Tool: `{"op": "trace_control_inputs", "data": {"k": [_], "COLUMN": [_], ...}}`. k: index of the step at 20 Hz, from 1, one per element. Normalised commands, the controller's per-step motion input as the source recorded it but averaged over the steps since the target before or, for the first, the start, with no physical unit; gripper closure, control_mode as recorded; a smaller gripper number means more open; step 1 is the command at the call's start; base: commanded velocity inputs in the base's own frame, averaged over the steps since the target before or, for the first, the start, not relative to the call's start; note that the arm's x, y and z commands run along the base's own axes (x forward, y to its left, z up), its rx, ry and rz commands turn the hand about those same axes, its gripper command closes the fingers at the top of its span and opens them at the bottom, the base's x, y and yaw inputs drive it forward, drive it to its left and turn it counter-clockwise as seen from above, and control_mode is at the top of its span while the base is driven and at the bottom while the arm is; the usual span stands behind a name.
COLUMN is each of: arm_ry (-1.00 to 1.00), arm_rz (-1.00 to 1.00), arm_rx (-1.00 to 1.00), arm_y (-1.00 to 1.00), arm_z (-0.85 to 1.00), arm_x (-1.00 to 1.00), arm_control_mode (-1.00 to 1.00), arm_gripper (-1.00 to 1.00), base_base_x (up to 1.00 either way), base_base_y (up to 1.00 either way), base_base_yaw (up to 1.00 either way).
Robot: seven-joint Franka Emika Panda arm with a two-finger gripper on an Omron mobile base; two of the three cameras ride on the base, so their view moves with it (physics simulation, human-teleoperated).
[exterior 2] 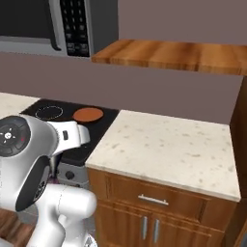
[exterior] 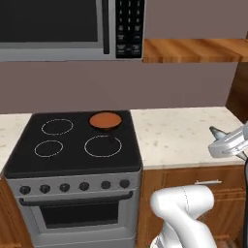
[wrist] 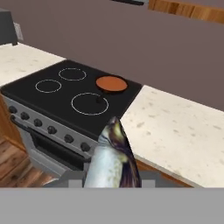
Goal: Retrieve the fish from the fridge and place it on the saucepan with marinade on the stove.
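Between the pincer's fingers, at the bottom of the hand view, sits the fish (wrist: 113, 158): the pincer (wrist: 113, 181) is clamped on it, jaws partway apart around the grey-silver body. Fish long axis runs straight out along the pincer's own line, free end pointing forward and away. Beyond that end and below lies the stove (wrist: 57, 103), black glass with three white rings showing, front knobs nearest. Target, the saucepan with marinade (wrist: 111, 84), rests on the far burner, ahead of the pincer and almost in line with the fish's axis, well apart from it. To the pincer's right runs the pale counter (wrist: 183, 131). Judgement: carry phase, fish retrieved; coming move is forward over the stove, then down onto the pan.
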Motion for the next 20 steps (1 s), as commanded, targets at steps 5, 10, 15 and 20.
{"op": "trace_control_inputs", "data": {"k": [5, 10, 15, 20], "arm_ry": [0.0, 0.0, 0.0, 0.0], "arm_rz": [0.0, 0.0, 0.0, 0.0], "arm_rx": [0.0, 0.0, 0.0, 0.0], "arm_y": [0.0, 0.0, 0.0, 0.0], "arm_z": [0.0, 0.0, 0.0, 0.0], "arm_x": [0.0, 0.0, 0.0, 0.0], "arm_control_mode": [1.0, 1.0, 1.0, 1.0], "arm_gripper": [1.0, 1.0, 1.0, 1.0], "base_base_x": [0.0, 0.01, 0.22, 0.39], "base_base_y": [0.77, 0.64, 0.51, 0.46], "base_base_yaw": [-0.08, -0.05, -0.06, -0.08]}}
